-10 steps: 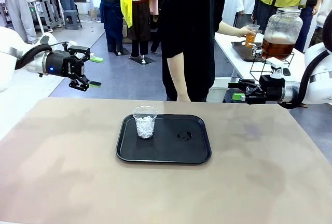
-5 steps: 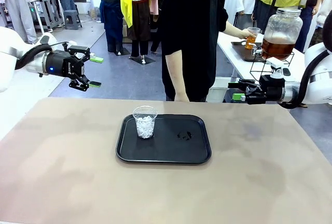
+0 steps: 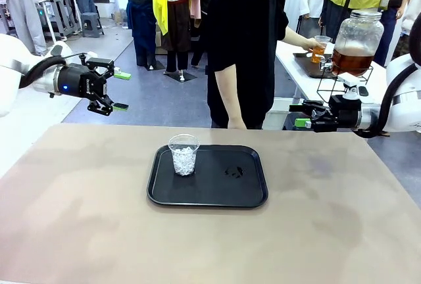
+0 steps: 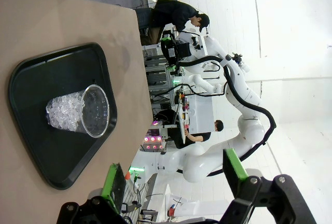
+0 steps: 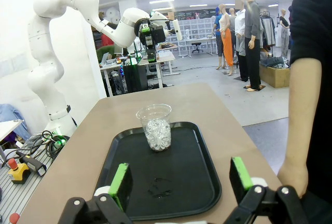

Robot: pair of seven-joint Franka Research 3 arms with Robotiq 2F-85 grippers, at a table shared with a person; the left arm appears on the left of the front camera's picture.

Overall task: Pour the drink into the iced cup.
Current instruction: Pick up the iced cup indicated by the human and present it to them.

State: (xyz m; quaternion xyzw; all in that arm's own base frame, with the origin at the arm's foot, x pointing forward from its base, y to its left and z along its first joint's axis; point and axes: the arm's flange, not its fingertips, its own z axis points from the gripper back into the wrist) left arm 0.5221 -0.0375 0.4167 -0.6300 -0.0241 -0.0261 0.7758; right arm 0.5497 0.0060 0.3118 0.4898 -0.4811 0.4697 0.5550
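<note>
The iced cup, clear plastic and about half full of ice cubes, stands upright at the left end of a black tray in the middle of the table. At a side table at the far right, a person's hand holds a clear cup of amber drink. My left gripper hangs open in the air beyond the table's far left edge. Off the far right edge, my right gripper is open too. The left wrist view shows the iced cup far beyond the open left gripper. In the right wrist view, the iced cup is beyond the open right gripper.
A big glass dispenser jar with amber liquid stands on a wire stand on the side table. The person in black stands at the table's far edge, one hand resting near it. A small wet patch lies on the tray.
The person's body has shifted slightly to the right. Neither arm has moved, and the iced cup has stayed where it was.
</note>
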